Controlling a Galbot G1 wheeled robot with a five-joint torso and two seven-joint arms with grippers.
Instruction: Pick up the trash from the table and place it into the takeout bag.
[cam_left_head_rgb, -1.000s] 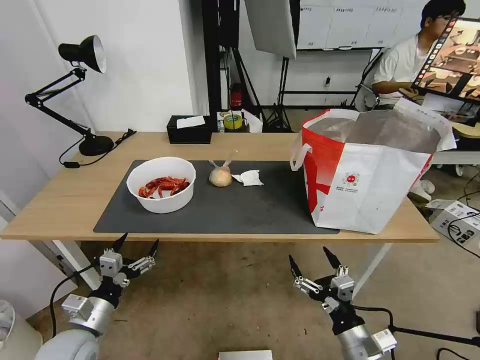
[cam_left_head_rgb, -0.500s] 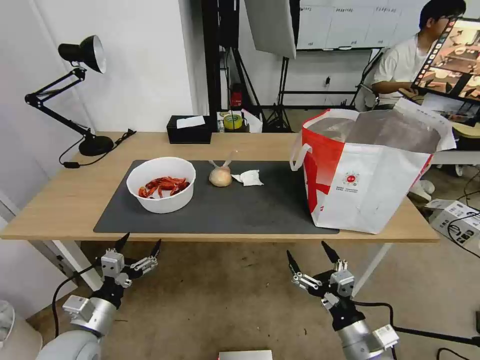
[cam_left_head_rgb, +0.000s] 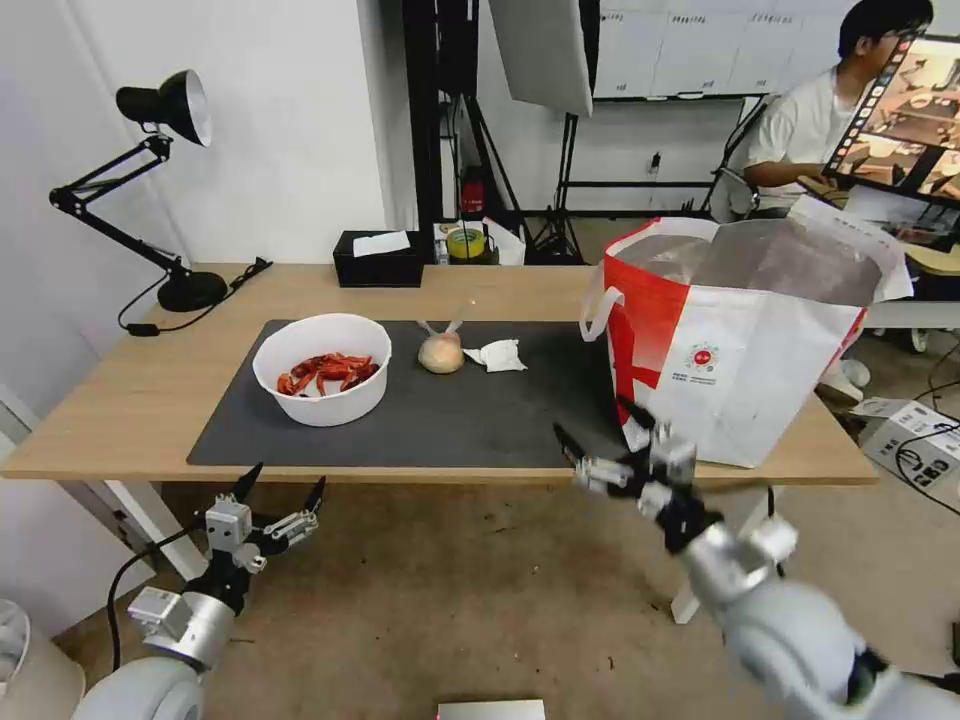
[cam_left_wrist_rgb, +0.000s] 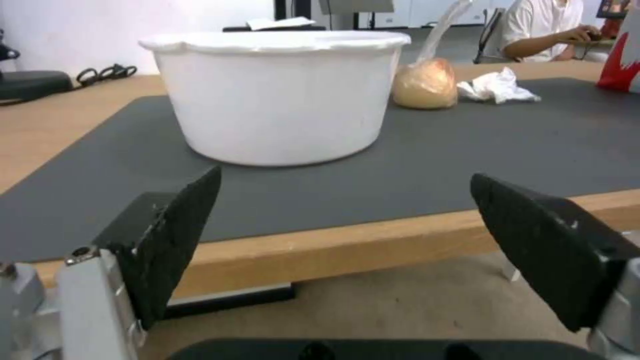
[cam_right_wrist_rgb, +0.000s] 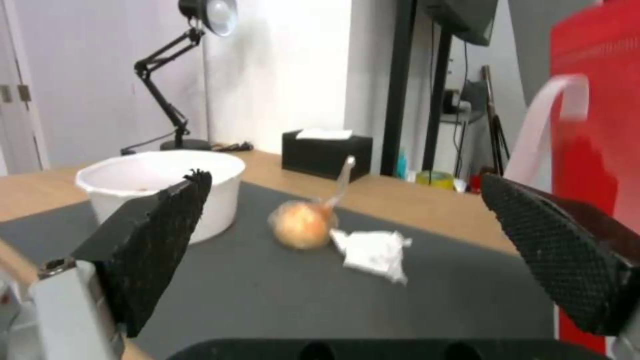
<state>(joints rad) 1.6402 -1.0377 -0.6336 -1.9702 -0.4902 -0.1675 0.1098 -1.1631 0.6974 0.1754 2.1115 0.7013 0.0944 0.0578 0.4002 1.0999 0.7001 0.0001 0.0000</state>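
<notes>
On the table (cam_left_head_rgb: 120, 400), a white bowl (cam_left_head_rgb: 322, 368) of red crayfish shells sits on the left of the dark mat (cam_left_head_rgb: 480, 410). Beside it lie a knotted clear bag (cam_left_head_rgb: 441, 352) with a beige lump and a crumpled tissue (cam_left_head_rgb: 497, 355). The takeout bag (cam_left_head_rgb: 740, 340) stands open at the table's right end. My right gripper (cam_left_head_rgb: 595, 425) hangs open over the mat's front edge, just left of the takeout bag; its wrist view faces the knotted bag (cam_right_wrist_rgb: 303, 225) and tissue (cam_right_wrist_rgb: 373, 252). My left gripper (cam_left_head_rgb: 283, 485) stays open below the table's front edge, facing the bowl (cam_left_wrist_rgb: 280, 95).
A black desk lamp (cam_left_head_rgb: 165, 110) stands at the table's back left, its cable trailing on the wood. A black tissue box (cam_left_head_rgb: 378, 260) sits at the back edge. A person sits behind the takeout bag. Cardboard boxes (cam_left_head_rgb: 915, 440) lie on the floor at right.
My right arm has risen and reached forward, from below the table's front edge to over the mat's front edge near the takeout bag. The left arm has barely moved.
</notes>
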